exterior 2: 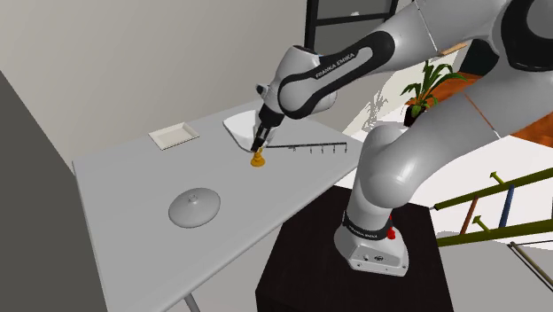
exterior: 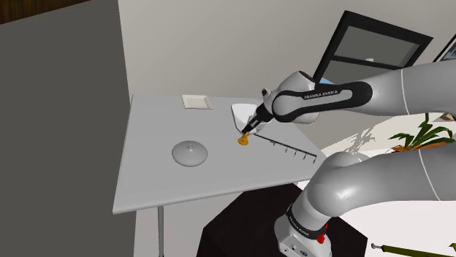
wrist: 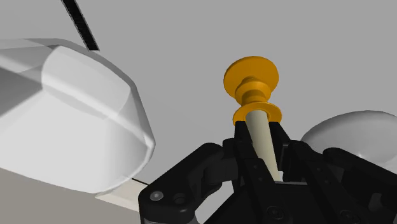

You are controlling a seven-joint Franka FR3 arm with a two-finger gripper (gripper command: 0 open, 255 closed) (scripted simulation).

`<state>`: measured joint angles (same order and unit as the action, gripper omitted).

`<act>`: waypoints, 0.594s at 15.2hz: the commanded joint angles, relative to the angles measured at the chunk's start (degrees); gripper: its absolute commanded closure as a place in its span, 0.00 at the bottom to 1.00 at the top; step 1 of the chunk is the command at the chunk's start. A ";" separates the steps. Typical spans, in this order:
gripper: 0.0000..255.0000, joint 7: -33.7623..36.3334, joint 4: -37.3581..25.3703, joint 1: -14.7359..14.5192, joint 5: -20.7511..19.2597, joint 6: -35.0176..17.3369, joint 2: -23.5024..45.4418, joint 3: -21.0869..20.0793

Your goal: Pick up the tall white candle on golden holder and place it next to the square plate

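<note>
A cream-white candle (wrist: 266,143) on a golden holder (wrist: 252,83) is clasped between my two black fingers, with my gripper (wrist: 261,130) shut on the candle's stem. In the shoulder view the gripper (exterior: 251,129) slants down to the holder (exterior: 243,139), which is at or just above the table (exterior: 168,182); contact is unclear. The candle leans with the hand. A flat square white plate (exterior: 196,101) lies at the table's far edge. A deeper white dish with rounded corners (exterior: 243,113) stands right behind the gripper (exterior 2: 260,142) and holder (exterior 2: 258,160).
A white domed lid-like piece (exterior: 189,152) rests mid-table toward the shoulder view's left. A thin black rail with hooks (exterior: 289,146) lies beside the holder near the table's right edge. My stand (exterior 2: 354,266) is close under that edge. A plant (exterior: 424,135) stands beyond.
</note>
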<state>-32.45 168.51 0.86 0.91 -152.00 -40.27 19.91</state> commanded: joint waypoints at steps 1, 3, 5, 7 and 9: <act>1.00 0.63 -0.83 0.39 -0.18 2.14 -1.26 -0.71; 1.00 1.13 -1.78 0.72 -0.33 4.26 -2.43 -1.29; 1.00 1.60 -2.78 0.98 -0.44 6.32 -3.49 -1.81; 1.00 2.03 -3.83 1.19 -0.51 8.32 -4.43 -2.28; 1.00 2.43 -4.93 1.34 -0.56 10.26 -5.28 -2.72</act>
<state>-30.16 164.02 2.11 0.38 -142.59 -45.18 17.35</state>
